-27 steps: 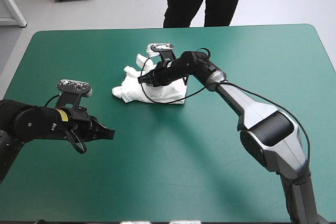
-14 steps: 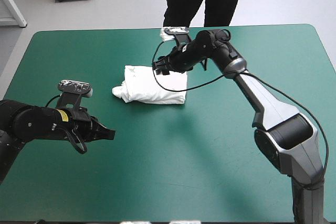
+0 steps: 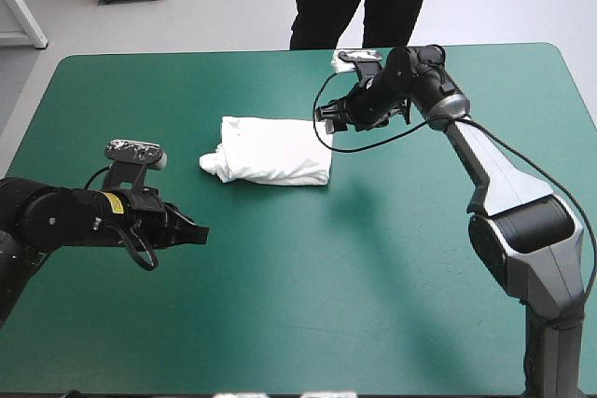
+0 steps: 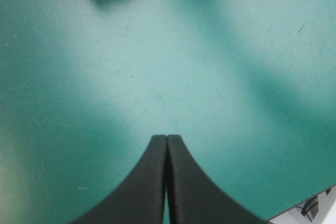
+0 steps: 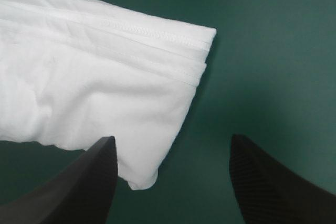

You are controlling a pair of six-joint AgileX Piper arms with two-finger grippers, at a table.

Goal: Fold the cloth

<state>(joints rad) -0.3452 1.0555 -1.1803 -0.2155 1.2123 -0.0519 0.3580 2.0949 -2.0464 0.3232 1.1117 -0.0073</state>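
Fingers (image 5: 89, 182) of the right gripper (image 3: 326, 116) stood wide apart and empty, just beside the far right corner of the T-shirt (image 3: 275, 151). The T-shirt lay as a folded bundle on the table (image 3: 354, 286), left of its middle, one hemmed corner ahead of that gripper. The left gripper (image 3: 196, 235) hovered well apart from the bundle, nearer the front edge, its tips pressed together on nothing.

High overview, 2 wrist close-ups; T-shirt (image 3: 275, 151) shared
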